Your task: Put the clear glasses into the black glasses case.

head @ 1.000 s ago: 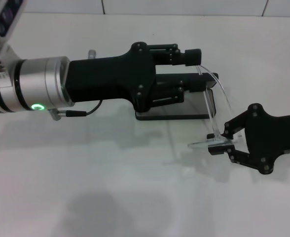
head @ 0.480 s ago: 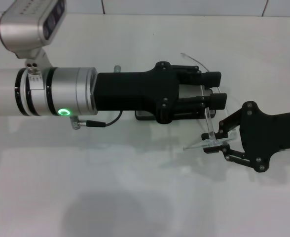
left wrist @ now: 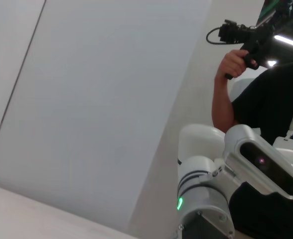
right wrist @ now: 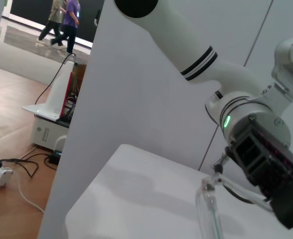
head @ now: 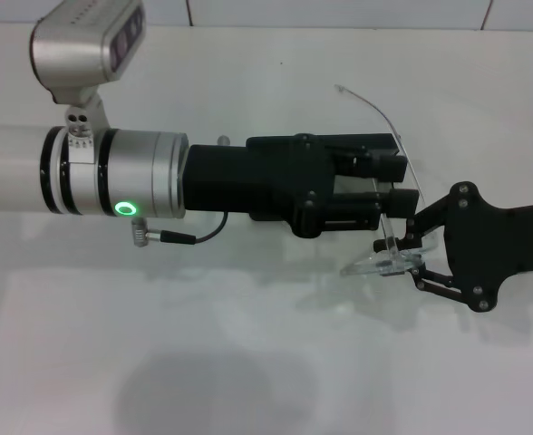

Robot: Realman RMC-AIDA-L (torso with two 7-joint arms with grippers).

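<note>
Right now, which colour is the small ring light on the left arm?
Green; the ring light shows best in the head view.

Left gripper (head: 395,181) reaches across with fingers parted — right gripper (head: 410,254) pinched shut just beside it.

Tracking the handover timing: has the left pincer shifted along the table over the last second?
Yes. The left pincer has advanced toward the right pincer holding the clear glasses.

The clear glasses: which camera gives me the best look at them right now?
The head view. There the clear glasses show between the left gripper and the right gripper, which pinches one end, with a thin arm arcing up behind. The right wrist view shows only a clear piece close up. The left wrist view shows none of them.
</note>
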